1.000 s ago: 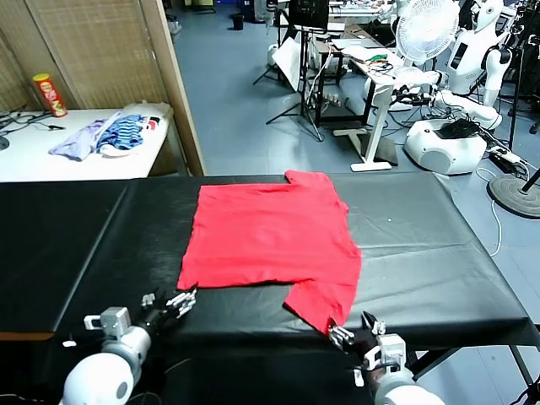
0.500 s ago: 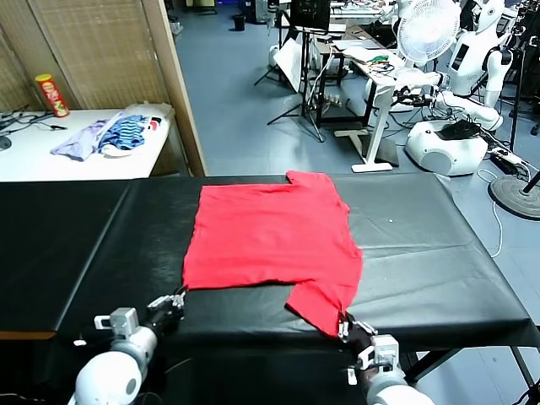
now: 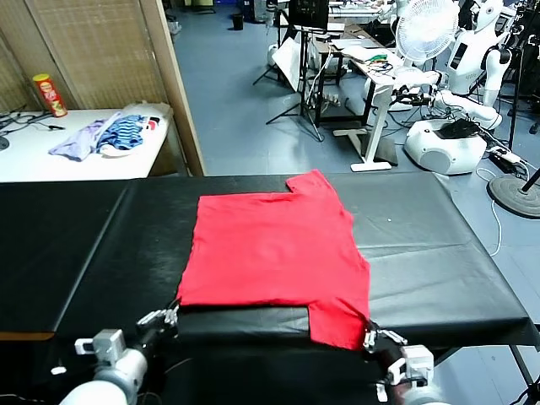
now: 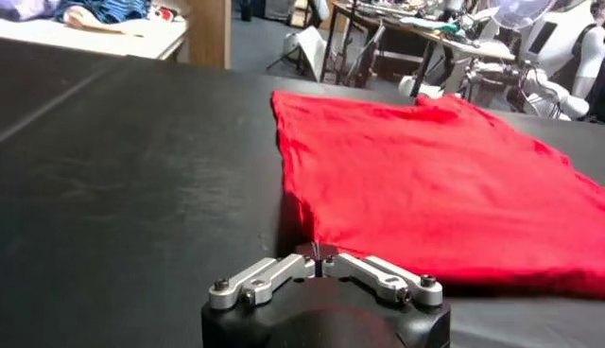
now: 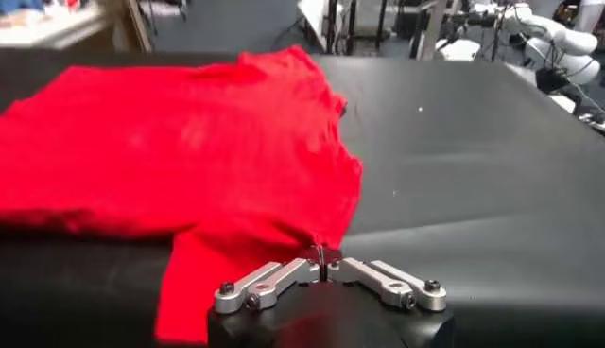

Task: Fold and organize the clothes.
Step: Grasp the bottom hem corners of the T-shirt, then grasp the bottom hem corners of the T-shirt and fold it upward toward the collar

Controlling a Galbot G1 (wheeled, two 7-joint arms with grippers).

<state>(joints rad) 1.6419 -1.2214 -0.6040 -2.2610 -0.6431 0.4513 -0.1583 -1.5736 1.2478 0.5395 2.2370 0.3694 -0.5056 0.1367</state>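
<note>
The clothes, one red T-shirt [image 3: 274, 249], lie spread flat on the black table [image 3: 439, 245], with one sleeve at the far side and the other hanging at the near edge. My left gripper [image 3: 169, 316] is at the near edge, shut on the shirt's near left corner [image 4: 304, 227]. In the left wrist view the left gripper [image 4: 317, 253] has its jaws pressed together at the cloth's edge. My right gripper [image 3: 371, 337] is shut on the tip of the near sleeve [image 5: 284, 241]. In the right wrist view the right gripper [image 5: 323, 253] pinches red cloth.
A white side table [image 3: 34, 156] at the far left carries a heap of lilac and striped garments [image 3: 105, 135] and a red can [image 3: 49, 93]. A wooden partition [image 3: 173, 84] stands behind the table. Beyond are a fan [image 3: 426, 29] and other robots.
Both grippers closed on the shirt's near edge and drew back toward me. The shirt slid toward the near edge and its near sleeve now hangs at the table's front.
</note>
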